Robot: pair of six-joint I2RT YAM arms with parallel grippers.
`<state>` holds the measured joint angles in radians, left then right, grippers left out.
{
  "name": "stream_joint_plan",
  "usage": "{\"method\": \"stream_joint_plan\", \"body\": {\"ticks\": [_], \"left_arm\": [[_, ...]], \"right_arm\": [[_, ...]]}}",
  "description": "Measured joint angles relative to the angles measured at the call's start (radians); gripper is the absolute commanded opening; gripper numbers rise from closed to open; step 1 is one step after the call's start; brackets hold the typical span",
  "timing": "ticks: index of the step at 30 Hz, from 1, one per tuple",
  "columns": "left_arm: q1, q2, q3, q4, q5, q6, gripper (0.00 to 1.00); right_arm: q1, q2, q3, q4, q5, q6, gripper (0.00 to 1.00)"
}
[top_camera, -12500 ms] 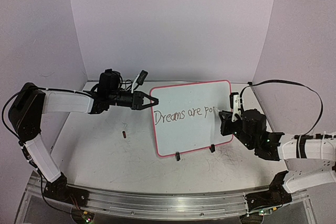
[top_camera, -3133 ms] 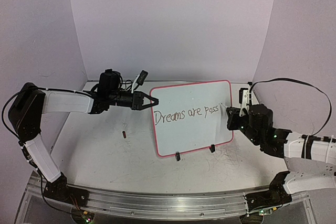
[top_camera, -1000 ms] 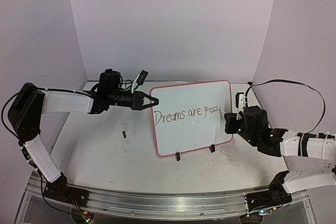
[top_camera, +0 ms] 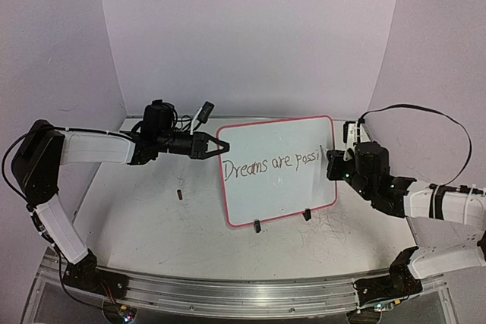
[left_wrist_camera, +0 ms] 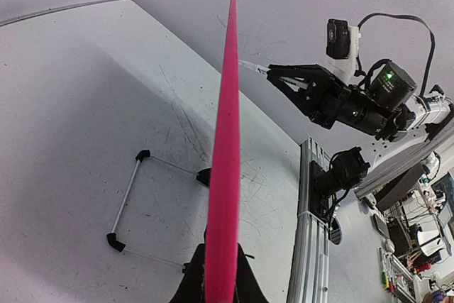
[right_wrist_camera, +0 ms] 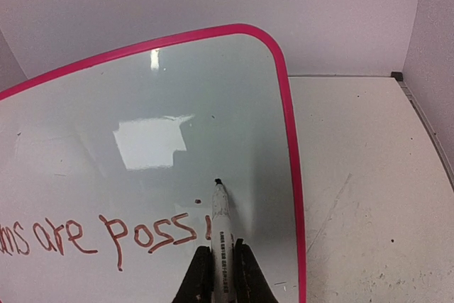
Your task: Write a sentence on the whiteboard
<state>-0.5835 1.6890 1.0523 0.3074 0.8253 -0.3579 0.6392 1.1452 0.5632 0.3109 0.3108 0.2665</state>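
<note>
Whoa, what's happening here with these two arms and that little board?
The left gripper is shut on the left rim of the whiteboard, which stands upright on the table. The right gripper holds a marker with its tip at the board's face, near the right rim. The sentence reads "Dreams are possi", so the last word is unfinished.

upright whiteboard (top_camera: 279, 191) blocks centre, tabletop (top_camera: 152, 221) open leftward
</note>
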Motion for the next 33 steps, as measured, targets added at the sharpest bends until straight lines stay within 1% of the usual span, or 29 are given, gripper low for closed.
{"method": "stream_joint_plan", "body": {"ticks": [13,22,33], "left_arm": [[0.000,0.000,0.000,-0.001,0.000,-0.001,0.00],[0.000,0.000,0.000,-0.001,0.001,0.000,0.00],[0.000,0.000,0.000,-0.001,0.000,-0.001,0.00]], "right_arm": [[-0.004,-0.020,-0.023,-0.001,-0.026,0.027,0.00],[-0.005,-0.054,-0.054,-0.049,-0.049,0.051,0.00],[-0.005,-0.061,-0.065,-0.059,-0.069,0.073,0.00]]}}
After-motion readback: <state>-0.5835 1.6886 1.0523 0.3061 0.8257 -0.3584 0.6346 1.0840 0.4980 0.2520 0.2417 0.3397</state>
